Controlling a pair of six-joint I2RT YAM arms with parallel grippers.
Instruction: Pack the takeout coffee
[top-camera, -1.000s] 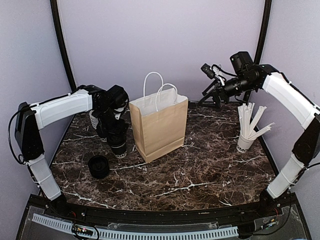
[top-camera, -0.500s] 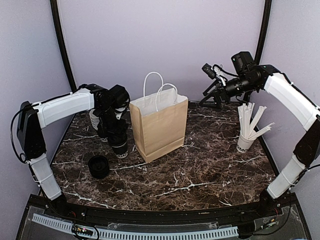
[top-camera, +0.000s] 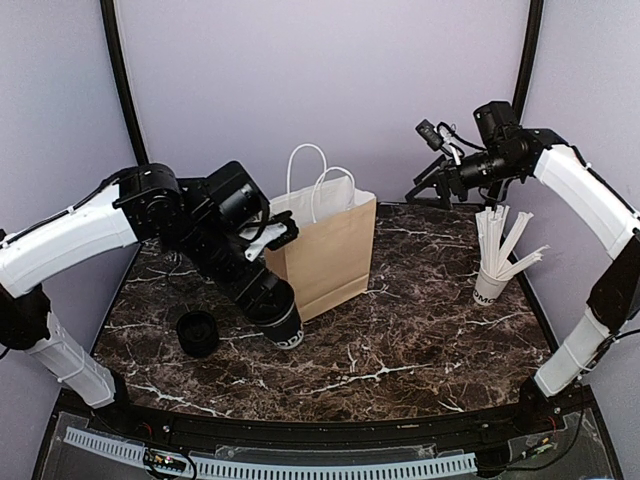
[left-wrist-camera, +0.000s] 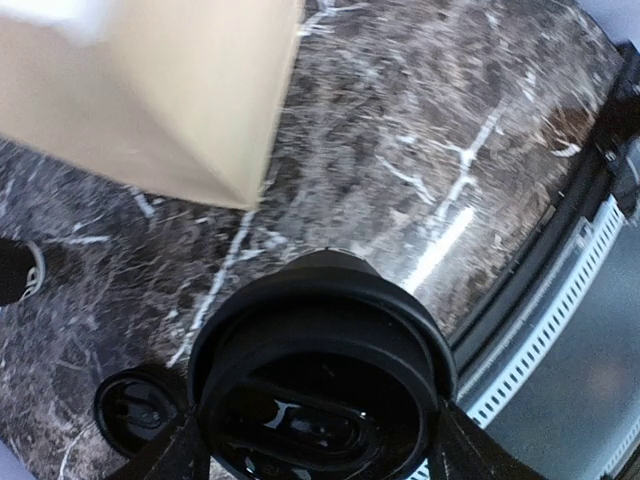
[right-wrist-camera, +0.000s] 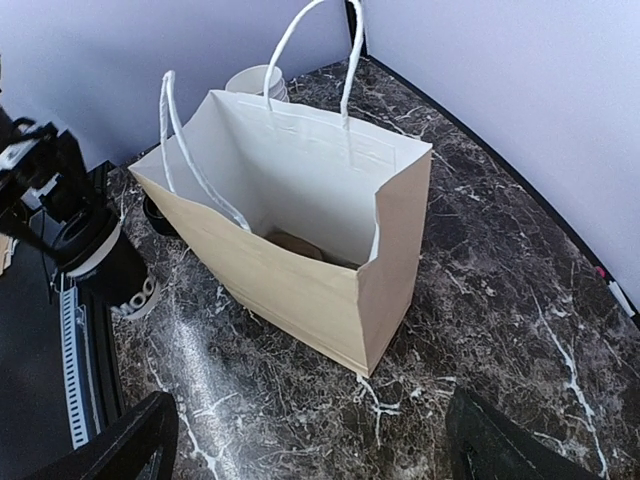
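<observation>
The coffee (left-wrist-camera: 320, 385) is clamped in the left fingers (left-wrist-camera: 165, 455) but not yet put in the bag (top-camera: 325, 255); the right fingers (right-wrist-camera: 115, 440) are held apart, empty.

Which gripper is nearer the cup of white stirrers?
Right. The right gripper hovers behind and above the stirrer cup; the left gripper, gripping the takeout coffee, is across the paper bag.
</observation>
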